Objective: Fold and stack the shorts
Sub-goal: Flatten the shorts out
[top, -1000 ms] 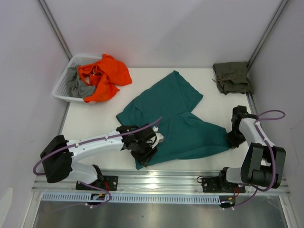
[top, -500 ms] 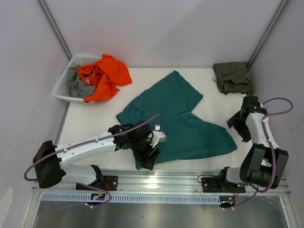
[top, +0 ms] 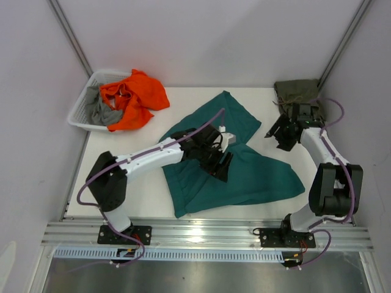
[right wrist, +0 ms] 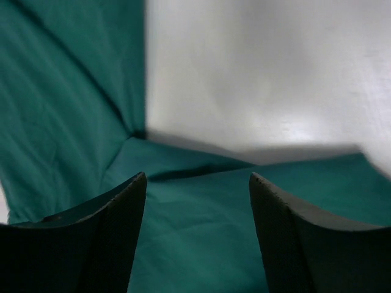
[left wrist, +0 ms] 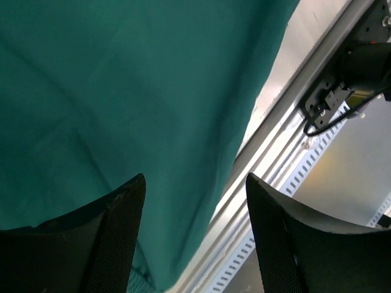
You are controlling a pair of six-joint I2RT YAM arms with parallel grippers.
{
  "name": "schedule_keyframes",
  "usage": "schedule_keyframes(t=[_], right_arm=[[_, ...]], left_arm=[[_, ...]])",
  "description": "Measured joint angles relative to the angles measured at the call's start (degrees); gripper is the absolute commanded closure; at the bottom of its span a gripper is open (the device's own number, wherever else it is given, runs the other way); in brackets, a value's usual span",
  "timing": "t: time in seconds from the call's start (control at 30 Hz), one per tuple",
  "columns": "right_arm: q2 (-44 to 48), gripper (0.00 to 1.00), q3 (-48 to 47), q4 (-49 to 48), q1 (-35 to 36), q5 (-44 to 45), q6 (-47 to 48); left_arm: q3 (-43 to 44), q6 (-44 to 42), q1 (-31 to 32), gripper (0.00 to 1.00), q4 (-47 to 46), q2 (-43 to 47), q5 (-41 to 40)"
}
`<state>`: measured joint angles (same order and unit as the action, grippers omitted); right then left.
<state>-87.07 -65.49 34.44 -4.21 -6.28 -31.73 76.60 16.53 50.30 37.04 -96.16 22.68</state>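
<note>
Teal-green shorts (top: 256, 177): lay spread across the middle of the white table (top: 122, 159). One leg ran toward the far edge and the other toward the right. The cloth was flat with soft creases, and its near hem reached close to the table's front edge.
Left arm (top: 146, 157): stretched from its base at the near left, diagonally across the table, ending above the middle of the teal-green shorts.
Right arm (top: 327, 152): reached from the near right toward the far right corner, its wrist just beside the olive-green shorts.
Basket (top: 82, 113): white, slotted walls, at the far left corner, partly overhanging the table edge.
Orange garment (top: 137, 97): bunched in the basket and spilling over its right rim onto the table.
Olive-green shorts (top: 293, 91): folded into a compact pile at the far right corner, well apart from the teal pair. The right arm's wrist covered the near edge of the pile.
Grey garment (top: 98, 110): crumpled in the basket, partly under the orange one.
Left gripper (top: 221, 166): over the teal cloth. The wrist view showed the fingers spread with nothing between them, and the cloth and the front rail (left wrist: 275, 152) lay below.
Right gripper (top: 278, 137): between the two pairs. The fingers were spread and held nothing. The wrist view looked down on the fork of the teal legs and bare table.
</note>
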Motion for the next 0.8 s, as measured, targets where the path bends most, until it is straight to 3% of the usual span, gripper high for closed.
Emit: schedule_keyframes(t=[0.2, 0.4, 0.63, 0.8], right_arm=[[-5.79, 0.35, -0.31, -4.7, 4.0, -5.2, -3.74], [-10.88, 0.37, 0.85, -8.04, 2.32, -8.35, -4.0], [-10.86, 0.39, 4.83, -9.55, -2.71, -11.65, -2.03], [-10.67, 0.38, 7.02, -9.49, -2.29, -12.66, -0.85]], left_arm=[[3.15, 0.48, 3.17, 0.31, -2.14, -5.27, 0.22], [3.41, 1.62, 5.27, 0.31, -4.46, -7.34, 1.57], [-3.3, 3.15, 7.04, 0.32, -9.2, -7.13, 3.34], [-7.34, 4.48, 9.29, 0.32, -10.49, -7.17, 5.9]])
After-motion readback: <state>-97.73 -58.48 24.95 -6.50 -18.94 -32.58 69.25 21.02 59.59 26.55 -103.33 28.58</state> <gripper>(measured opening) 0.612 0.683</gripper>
